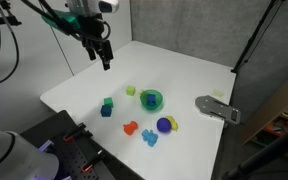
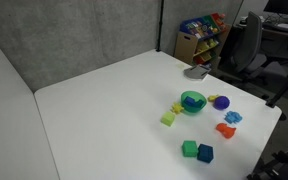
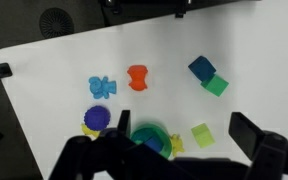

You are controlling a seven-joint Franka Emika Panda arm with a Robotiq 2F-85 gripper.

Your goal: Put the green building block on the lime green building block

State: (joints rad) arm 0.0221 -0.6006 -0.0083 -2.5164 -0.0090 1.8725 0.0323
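The gripper (image 1: 105,60) hangs high, jaws spread and empty, seemingly surveying before a pick. In the wrist view, the green building block (image 3: 216,86) touches the blue cube (image 3: 201,68), with the lime green building block (image 3: 201,135) at its six o'clock.

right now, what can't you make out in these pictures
- Round green plastic bowl: wrist view, partly behind the claw; its blue contents unclear.
- Small yellow plastic piece: exterior view, too small to name its shape.
- Flat grey object at the table edge: exterior view, blurred, unidentifiable.
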